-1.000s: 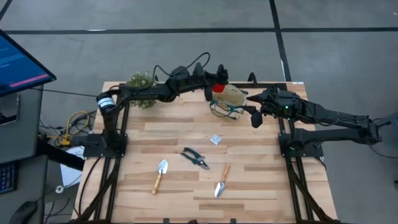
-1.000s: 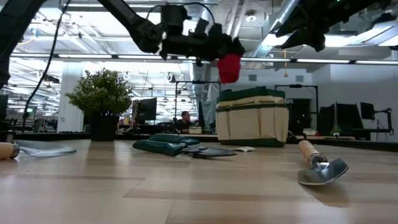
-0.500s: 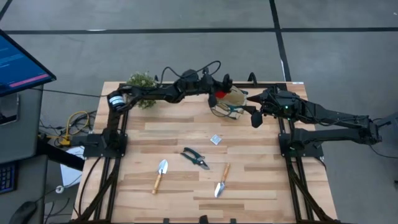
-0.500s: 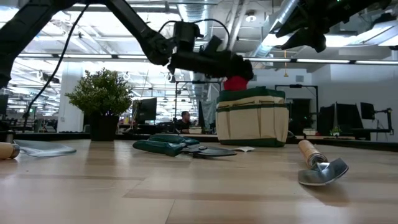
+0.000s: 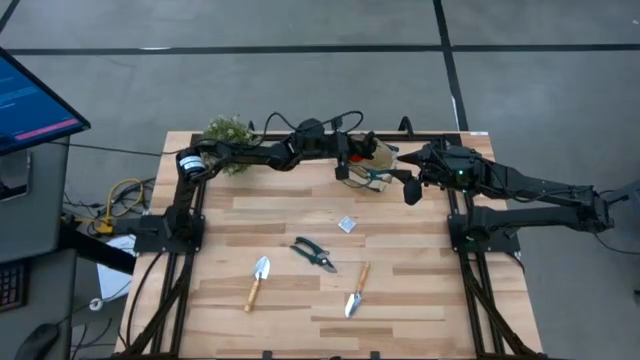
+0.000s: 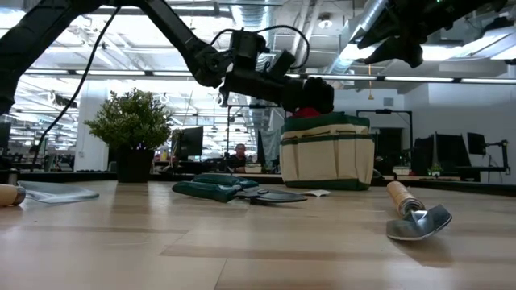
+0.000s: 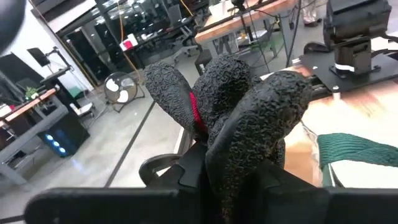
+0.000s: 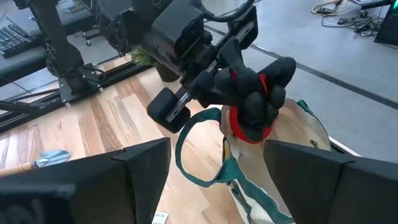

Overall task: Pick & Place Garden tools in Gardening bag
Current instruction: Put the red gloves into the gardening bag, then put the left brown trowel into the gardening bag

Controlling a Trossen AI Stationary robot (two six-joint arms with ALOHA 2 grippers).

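Observation:
My left gripper [image 5: 352,152] is shut on the red-and-black item [image 8: 255,99], a bunched black thing with red parts, right over the mouth of the tan gardening bag [image 5: 378,158] at the far edge. The bag also shows in the low view [image 6: 326,157]. My right gripper [image 5: 410,188] is open and empty, in the air just right of the bag. The trowel [image 5: 257,280], the narrow silver-bladed tool [image 5: 356,290] and the pruning shears [image 5: 313,253] lie flat on the table near its front. My left gripper pinches the bunched red-and-black item [image 7: 236,106] between its two fingers. The fingers come from the table's left, slanting down. The item's lower red part [image 6: 305,111] sits at the bag's green rim; whether it rests on the bag I cannot tell.
A potted green plant [image 5: 228,135] stands at the far left, behind my left arm. A tiny white packet [image 5: 347,224] lies mid-table. The bag's green loop handles [image 8: 199,149] hang toward the table's middle. There is bare wood between the bag and the tools.
My left gripper has gone down and toward the table's right, carrying the red-and-black item from well above the bag to its mouth. The item now sits at the bag's rim. My left gripper stays shut on it.

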